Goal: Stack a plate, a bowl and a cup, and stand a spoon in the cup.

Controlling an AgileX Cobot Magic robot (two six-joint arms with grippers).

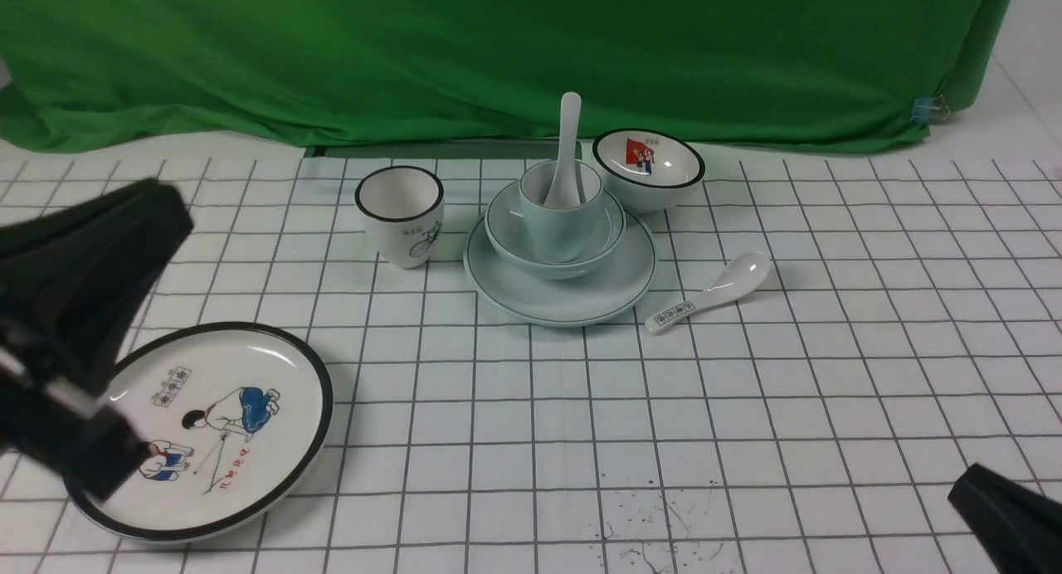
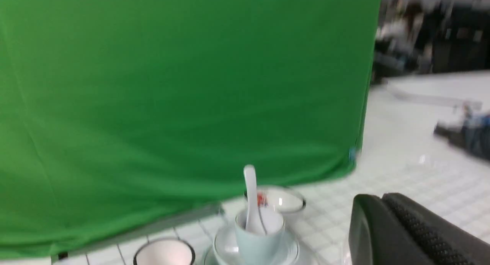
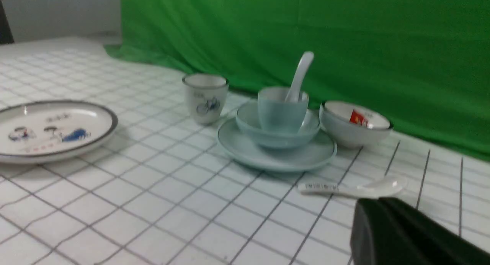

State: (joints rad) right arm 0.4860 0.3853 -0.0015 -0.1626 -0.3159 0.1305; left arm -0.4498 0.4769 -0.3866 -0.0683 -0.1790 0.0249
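The pale blue plate (image 1: pixel 597 296) lies mid-table with the plain bowl (image 1: pixel 506 234) on it and the pale blue cup (image 1: pixel 560 226) in the bowl. The plain white spoon (image 1: pixel 568 147) stands in the cup, handle up. The stack shows in the right wrist view, plate (image 3: pixel 245 150), bowl (image 3: pixel 249 127), cup (image 3: pixel 281 112), spoon (image 3: pixel 300 75), and blurred in the left wrist view (image 2: pixel 258 238). My left gripper (image 1: pixel 162 197) is shut and empty, raised over the near left. My right gripper (image 1: pixel 962 483) is shut and empty at the near right corner.
A black-rimmed plate (image 1: pixel 249 367) with cartoon children lies near left, partly under my left arm. A white cup (image 1: pixel 400 217) with a bicycle stands left of the stack. A black-rimmed bowl (image 1: pixel 649 169) sits behind right. A printed spoon (image 1: pixel 713 290) lies right of the plate. Green cloth backs the table.
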